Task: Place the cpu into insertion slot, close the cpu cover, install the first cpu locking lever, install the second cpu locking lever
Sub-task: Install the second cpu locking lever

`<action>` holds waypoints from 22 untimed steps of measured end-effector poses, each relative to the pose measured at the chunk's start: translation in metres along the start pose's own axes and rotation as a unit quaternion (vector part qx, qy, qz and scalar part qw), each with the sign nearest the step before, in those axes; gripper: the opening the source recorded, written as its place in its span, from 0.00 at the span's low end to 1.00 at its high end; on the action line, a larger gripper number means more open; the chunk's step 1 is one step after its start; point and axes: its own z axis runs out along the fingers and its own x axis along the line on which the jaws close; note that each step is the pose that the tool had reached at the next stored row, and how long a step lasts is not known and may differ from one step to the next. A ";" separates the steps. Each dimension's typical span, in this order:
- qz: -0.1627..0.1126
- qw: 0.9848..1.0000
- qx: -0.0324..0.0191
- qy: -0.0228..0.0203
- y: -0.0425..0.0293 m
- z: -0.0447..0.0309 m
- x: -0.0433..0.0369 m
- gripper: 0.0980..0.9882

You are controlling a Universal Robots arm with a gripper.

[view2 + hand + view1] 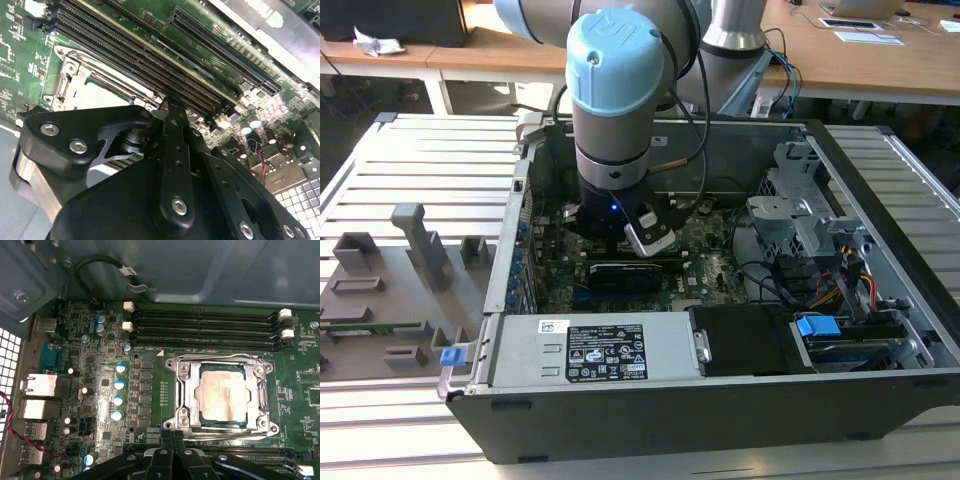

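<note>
First wrist view: cpu (222,392) seated in insertion slot (175,371) on the green motherboard (150,385), cpu cover (190,395) down flat around it. Pincer (172,436) fingers pressed together, holding nothing, tips just beside the slot's edge, near the 4 black memory slots (205,330).

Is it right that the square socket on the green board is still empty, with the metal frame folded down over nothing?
Not quite. The insertion slot is not empty: the cpu already sits in it, its silver-grey top showing through the window of the cpu cover, which is folded down. The first wrist view shows this.
</note>
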 end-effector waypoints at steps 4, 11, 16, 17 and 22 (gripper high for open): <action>0.000 1.000 -0.007 0.000 0.0015 0.0028 0.0000 0.01; 0.000 1.000 -0.009 0.000 0.0054 0.0073 -0.0006 0.01; 0.000 1.000 -0.009 0.000 0.0050 0.0108 -0.0006 0.01; 0.000 1.000 -0.009 0.000 0.0049 0.0109 -0.0006 0.01; 0.000 1.000 -0.009 -0.001 0.0043 0.0102 -0.0005 0.01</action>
